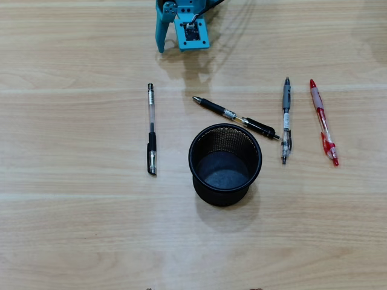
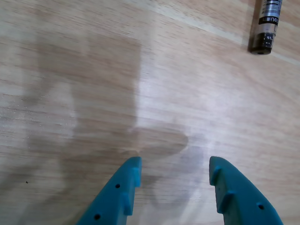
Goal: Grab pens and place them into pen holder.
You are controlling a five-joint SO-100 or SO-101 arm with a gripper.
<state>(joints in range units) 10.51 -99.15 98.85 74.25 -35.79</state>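
While the teal gripper (image 2: pixel 174 169) hung over bare wooden table (image 1: pixel 72 229) at the top edge of the overhead view, its jaws stood moderately apart and held nothing. The black wire-mesh pen holder (image 1: pixel 225 164) stood upright near the table's middle, with no pen visible inside it. All four pens lay flat on the table outside the holder. The clear pen with black cap (image 1: pixel 151 130) lay well left of the holder in the overhead view, running top to bottom. The black pen with clear middle (image 1: pixel 236 117) lay slanted just above the holder's rim. The grey-and-clear pen (image 1: pixel 286 121) lay just right of the holder, and the red-and-clear pen (image 1: pixel 323 122) lay beside it, further right, apart from it. In the wrist view, one pen end showed at the upper right corner; which pen could not be told.
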